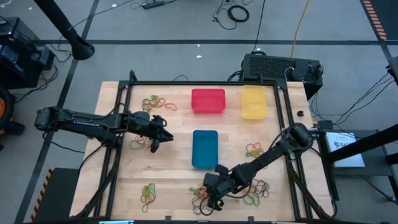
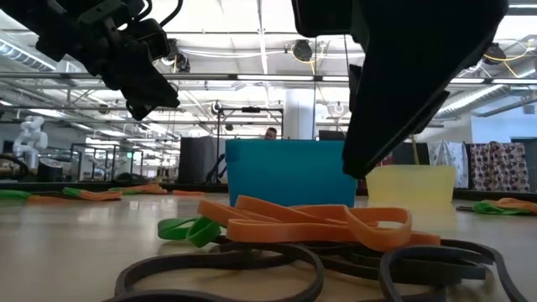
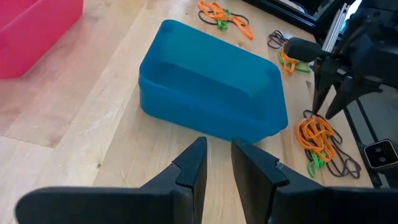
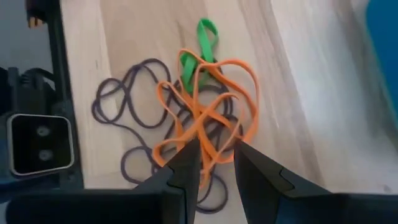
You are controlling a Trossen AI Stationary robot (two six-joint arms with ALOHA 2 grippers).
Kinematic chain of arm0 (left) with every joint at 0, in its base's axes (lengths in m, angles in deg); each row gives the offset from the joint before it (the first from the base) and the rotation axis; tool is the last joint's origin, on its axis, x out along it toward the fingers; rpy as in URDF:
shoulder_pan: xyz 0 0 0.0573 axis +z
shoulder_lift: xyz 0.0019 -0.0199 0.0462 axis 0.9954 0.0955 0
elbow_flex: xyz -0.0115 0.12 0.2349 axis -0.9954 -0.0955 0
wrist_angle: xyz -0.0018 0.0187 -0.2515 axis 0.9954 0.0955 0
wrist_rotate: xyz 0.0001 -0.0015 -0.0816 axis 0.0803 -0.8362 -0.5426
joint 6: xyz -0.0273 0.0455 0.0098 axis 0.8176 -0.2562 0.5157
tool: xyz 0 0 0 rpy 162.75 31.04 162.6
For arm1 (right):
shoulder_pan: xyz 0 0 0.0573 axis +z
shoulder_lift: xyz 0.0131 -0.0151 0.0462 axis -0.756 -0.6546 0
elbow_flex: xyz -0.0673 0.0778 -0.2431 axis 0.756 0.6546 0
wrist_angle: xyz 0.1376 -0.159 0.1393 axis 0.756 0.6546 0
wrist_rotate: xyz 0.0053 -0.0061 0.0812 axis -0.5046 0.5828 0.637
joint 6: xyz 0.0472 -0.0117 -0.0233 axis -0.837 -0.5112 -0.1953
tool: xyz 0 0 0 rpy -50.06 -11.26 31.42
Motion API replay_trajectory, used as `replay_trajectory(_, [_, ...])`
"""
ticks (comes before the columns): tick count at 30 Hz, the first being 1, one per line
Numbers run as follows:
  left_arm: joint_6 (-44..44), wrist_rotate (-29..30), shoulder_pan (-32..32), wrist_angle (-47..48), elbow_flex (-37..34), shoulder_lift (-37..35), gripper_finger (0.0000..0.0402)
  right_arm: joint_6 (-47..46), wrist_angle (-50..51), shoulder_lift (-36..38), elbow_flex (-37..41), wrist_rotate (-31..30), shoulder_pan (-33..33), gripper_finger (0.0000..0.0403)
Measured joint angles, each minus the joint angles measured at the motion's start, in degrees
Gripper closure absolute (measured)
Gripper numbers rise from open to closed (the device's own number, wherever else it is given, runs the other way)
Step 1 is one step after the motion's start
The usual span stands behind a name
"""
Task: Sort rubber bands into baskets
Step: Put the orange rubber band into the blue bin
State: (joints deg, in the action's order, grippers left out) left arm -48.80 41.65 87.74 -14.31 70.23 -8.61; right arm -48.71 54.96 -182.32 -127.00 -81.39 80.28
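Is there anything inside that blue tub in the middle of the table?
No. The blue tub looks empty: its floor shows bare, with no rubber bands. Only the strip just behind its near wall is hidden.

No legible text, label, brand, number or sign appears in any view. A white sheet (image 1: 342, 144) at the right edge of the high view, beside the table (image 1: 174, 180), carries dark print that is too small to read.
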Motion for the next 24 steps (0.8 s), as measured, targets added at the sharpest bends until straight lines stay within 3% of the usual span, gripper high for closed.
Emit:
replay_trajectory(8, [0.17, 0.00, 0.00, 0.02, 0.00, 0.00, 0.0323, -4.65, -7.68, 0.05, 5.48, -0.29, 1.78, 0.0312])
replay_trajectory(24, [0.00, 0.00, 0.00, 0.02, 0.00, 0.00, 0.0323, -11.41, -9.52, 0.05, 7.64, -2.62, 2.03, 0.0330])
